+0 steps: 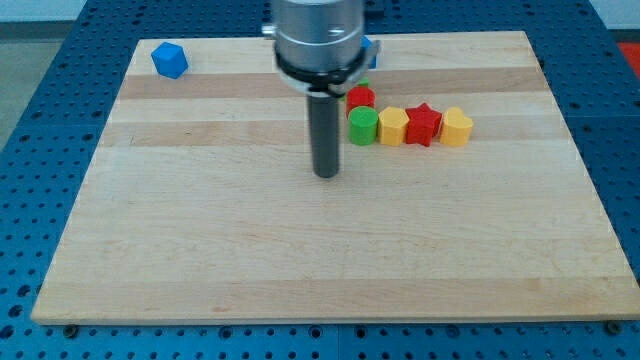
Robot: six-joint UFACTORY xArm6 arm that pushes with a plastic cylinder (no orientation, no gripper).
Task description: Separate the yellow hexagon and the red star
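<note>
Yellow hexagon point(393, 127) and red star point(423, 124) touch in a row toward the board's point(300, 260) top edge, right of my tip point(327, 175), which touches nothing, with a green cylinder point(363, 126), yellow block point(456, 127), red block point(360, 98) and, in the top-left corner, blue block point(170, 60).

Blue cube point(170, 60), green cylinder point(362, 126), red block point(360, 97), second yellow block point(456, 127)
</note>
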